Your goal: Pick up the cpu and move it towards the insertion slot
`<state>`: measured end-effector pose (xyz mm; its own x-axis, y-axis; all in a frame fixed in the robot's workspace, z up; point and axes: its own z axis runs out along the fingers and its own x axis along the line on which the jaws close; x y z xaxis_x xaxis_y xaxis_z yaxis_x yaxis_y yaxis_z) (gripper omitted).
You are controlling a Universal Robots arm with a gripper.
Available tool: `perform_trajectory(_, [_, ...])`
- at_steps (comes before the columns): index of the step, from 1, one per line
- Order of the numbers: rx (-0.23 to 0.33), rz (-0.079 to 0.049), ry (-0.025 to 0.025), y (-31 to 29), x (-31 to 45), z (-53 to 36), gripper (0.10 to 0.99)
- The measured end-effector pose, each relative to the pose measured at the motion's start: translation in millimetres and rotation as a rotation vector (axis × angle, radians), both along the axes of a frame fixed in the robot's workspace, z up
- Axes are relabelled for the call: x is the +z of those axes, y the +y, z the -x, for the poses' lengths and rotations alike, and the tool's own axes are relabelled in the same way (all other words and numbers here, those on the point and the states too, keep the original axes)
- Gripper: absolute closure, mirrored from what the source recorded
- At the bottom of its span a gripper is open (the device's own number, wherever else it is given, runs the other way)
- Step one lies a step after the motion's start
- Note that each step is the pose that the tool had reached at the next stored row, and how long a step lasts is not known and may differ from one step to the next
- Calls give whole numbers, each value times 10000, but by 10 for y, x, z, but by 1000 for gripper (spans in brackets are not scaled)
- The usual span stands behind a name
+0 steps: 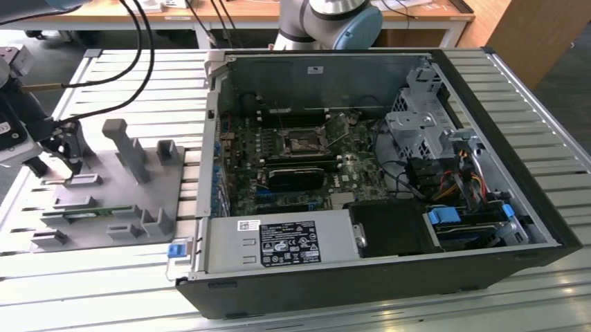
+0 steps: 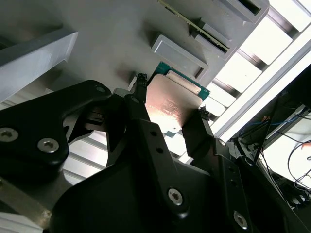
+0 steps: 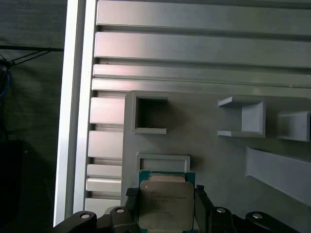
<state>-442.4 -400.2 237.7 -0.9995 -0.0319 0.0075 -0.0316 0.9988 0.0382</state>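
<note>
Fingers (image 2: pixel 195 138) closed on cpu (image 2: pixel 172 104), gripping opposite edges

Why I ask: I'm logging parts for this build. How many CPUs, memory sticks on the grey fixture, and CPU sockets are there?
CPU, between the jaws: 1
memory stick: 1
CPU socket: 1
Total: 3

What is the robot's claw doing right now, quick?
Gripper: closed, holding the flat square silver-topped chip by its two opposite edges.
</note>
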Motion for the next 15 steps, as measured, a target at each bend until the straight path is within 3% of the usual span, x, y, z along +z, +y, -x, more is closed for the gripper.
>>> perform_trajectory(15, [0, 0, 0, 0, 31, 0, 541])
